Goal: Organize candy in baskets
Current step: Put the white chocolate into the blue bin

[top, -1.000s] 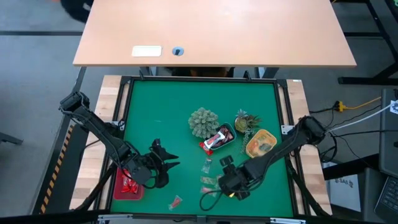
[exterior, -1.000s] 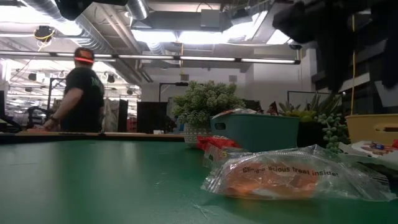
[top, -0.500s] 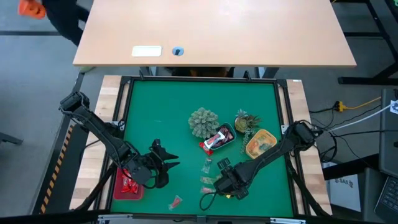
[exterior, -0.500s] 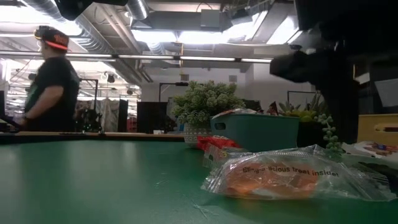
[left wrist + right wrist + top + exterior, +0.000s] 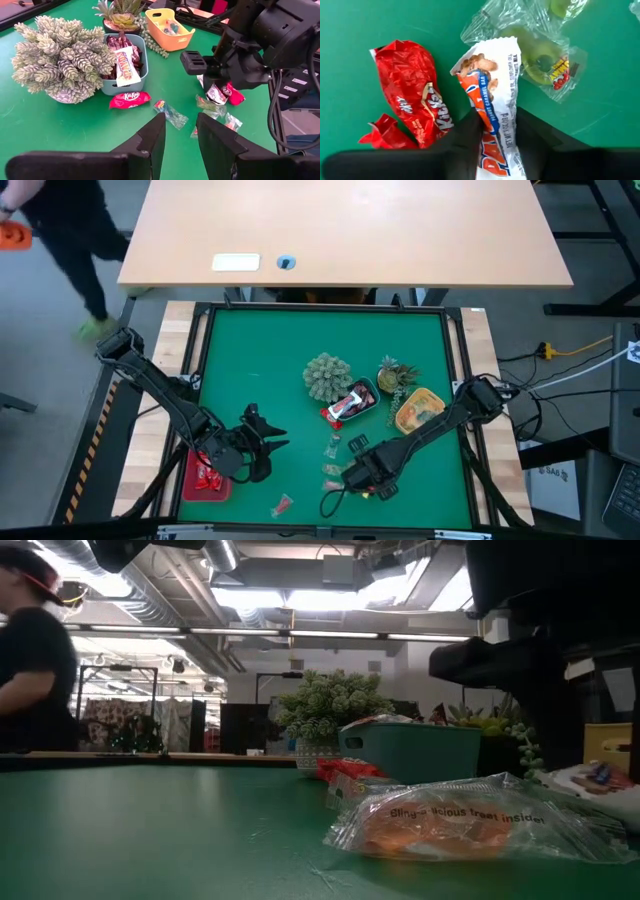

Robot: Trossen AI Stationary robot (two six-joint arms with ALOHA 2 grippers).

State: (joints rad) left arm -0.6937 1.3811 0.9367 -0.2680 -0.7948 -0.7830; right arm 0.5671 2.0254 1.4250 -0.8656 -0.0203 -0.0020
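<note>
My right gripper (image 5: pixel 495 135) clenches a white-wrapped caramel bar (image 5: pixel 492 90) beside a shiny red KitKat (image 5: pixel 417 107); my left gripper (image 5: pixel 180 132) hangs empty, fingers parted, near the red rectangular basket (image 5: pixel 205 480).

A person (image 5: pixel 35 660) is cut off at frame edge.

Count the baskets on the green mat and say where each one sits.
3. The red basket is under the left arm, the pale blue basket sits beside the round plant, and the yellow basket is nearest the right edge. None seem hidden.

wrappers (image 5: pixel 415 107): glossy red foil | table (image 5: pixel 260 360): matt green
</note>
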